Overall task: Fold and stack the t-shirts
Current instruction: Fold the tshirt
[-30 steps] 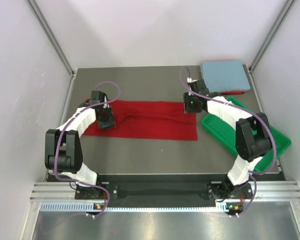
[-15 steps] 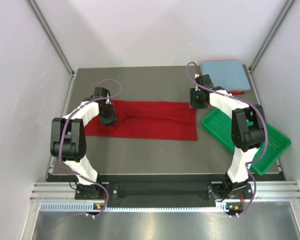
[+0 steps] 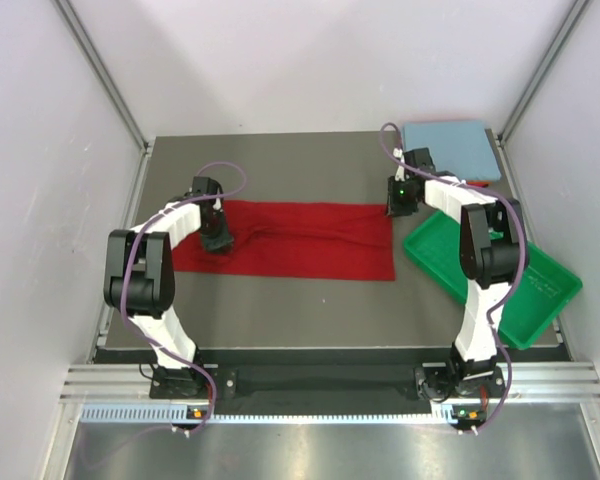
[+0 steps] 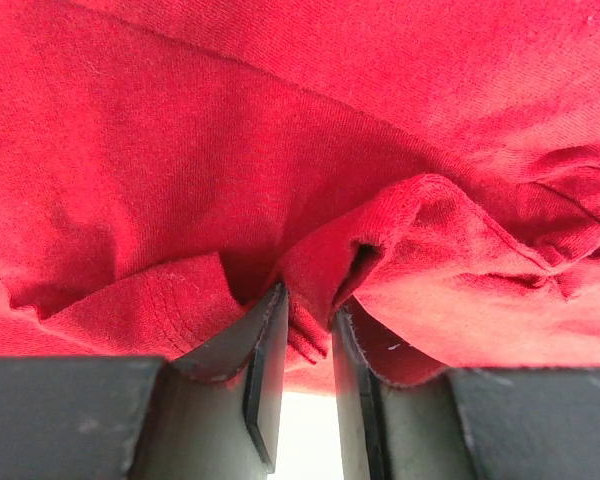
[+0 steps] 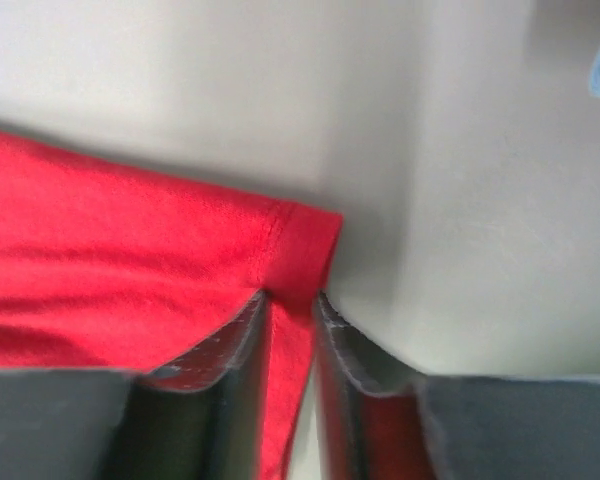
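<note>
Grey table [image 3: 280,300], left pincer [image 4: 308,305] pinching red t-shirt [image 3: 310,245] fold, right pincer [image 5: 290,298] pinching its corner

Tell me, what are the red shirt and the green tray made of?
The red shirt looks like soft knitted cloth, maybe cotton. It is matte, with fine threads showing, and it bunches into folds. The green tray looks like hard plastic. It is smooth and evenly coloured, with a stiff raised rim, though it is too far away to be sure.
</note>
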Tool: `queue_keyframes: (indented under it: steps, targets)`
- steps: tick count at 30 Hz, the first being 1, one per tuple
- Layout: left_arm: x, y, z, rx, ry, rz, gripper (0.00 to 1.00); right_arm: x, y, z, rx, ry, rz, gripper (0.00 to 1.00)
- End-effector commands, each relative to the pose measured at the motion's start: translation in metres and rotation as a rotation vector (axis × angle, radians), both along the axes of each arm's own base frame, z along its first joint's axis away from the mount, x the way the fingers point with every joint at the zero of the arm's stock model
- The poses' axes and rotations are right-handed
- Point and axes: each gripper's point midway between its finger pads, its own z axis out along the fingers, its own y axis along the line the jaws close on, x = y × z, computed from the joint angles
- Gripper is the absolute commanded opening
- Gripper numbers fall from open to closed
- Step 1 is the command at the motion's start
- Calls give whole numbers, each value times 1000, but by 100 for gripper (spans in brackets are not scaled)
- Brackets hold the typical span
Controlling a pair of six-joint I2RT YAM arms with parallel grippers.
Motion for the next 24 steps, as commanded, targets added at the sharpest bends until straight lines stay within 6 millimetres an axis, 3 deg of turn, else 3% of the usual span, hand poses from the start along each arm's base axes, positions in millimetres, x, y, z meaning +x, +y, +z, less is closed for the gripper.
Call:
queue_keyframes:
  steps: [1,3,11,16,20,24]
  targets:
    - [0,8,-12,50,18,25,29,31,4,20,52,-106,38,13]
    - [0,11,-14,65,24,30,29,36,3,23,53,-124,38,0]
    - [-6,15,-28,88,53,61,29,65,-6,26,16,-195,36,0]
    - [-9,22,-28,123,60,78,28,68,-7,19,23,-183,45,0]
    - [-6,23,-17,124,33,83,24,63,-10,16,13,-177,30,0]
    - [3,14,8,78,-23,41,8,59,-11,24,15,-161,16,11]
